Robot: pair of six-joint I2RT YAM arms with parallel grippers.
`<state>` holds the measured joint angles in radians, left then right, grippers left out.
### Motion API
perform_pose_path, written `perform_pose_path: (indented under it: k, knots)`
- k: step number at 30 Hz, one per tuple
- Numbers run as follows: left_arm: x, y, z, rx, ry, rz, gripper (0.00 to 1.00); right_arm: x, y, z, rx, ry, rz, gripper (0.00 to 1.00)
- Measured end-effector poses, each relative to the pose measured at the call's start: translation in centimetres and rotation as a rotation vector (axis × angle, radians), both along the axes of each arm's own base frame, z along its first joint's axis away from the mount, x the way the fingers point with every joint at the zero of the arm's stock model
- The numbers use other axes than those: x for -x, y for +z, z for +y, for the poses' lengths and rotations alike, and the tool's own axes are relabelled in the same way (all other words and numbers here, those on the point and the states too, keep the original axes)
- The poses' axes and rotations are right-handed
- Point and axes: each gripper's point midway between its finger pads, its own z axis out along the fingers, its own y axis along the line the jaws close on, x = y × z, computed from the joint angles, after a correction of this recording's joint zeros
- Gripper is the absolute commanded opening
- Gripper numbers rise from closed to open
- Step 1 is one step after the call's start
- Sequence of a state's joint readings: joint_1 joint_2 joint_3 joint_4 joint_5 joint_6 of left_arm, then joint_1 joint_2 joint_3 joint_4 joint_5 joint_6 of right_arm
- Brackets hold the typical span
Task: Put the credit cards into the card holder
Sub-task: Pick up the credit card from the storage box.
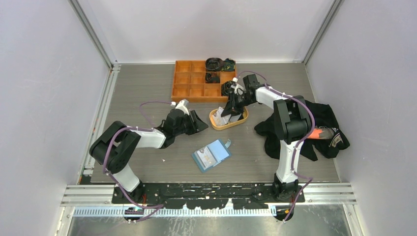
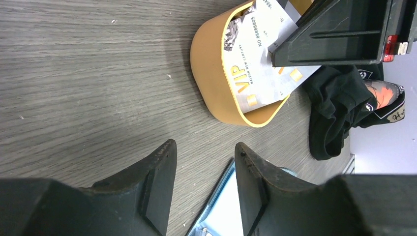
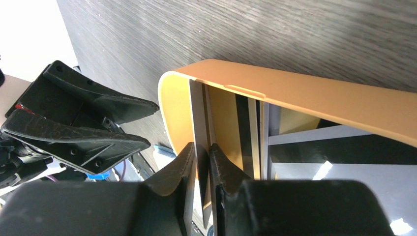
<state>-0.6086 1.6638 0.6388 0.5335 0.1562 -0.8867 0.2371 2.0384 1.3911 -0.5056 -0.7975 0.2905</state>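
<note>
The blue card holder point(image 1: 211, 155) lies open on the table, its edge between the fingers in the left wrist view point(image 2: 231, 209). Several credit cards stand in the oval tan dish point(image 1: 237, 121). My right gripper point(image 1: 227, 113) reaches into the dish and is closing on the edge of a grey card point(image 3: 198, 113) printed "VIP" point(image 2: 263, 73). Other black and grey cards point(image 3: 246, 132) stand beside it. My left gripper point(image 1: 199, 125) is open and empty, low over the table left of the dish, its fingers point(image 2: 157, 172) apart.
An orange compartment tray point(image 1: 189, 81) holding dark items stands behind the dish. A black cloth point(image 1: 319, 128) with an orange item lies at the right by the right arm. The dish wall point(image 3: 305, 98) is close to the right fingers.
</note>
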Motion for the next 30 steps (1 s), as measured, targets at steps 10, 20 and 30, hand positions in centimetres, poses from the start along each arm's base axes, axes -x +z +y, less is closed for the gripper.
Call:
perform_pose_path:
  k: [10,20,30]
  knots:
    - [0.2,0.4,-0.1,0.036,-0.022,-0.023,0.48,-0.7,-0.3,-1.1,0.021,-0.033,-0.002,0.11]
    - [0.4,1.3,-0.3,0.098,-0.047,-0.056,0.50,-1.0,-0.6,-2.3,0.057,-0.055,-0.011,0.07]
    - [1.9,4.1,-1.3,0.274,-0.119,-0.110,0.63,-1.4,3.3,-4.6,0.080,-0.064,-0.168,0.04]
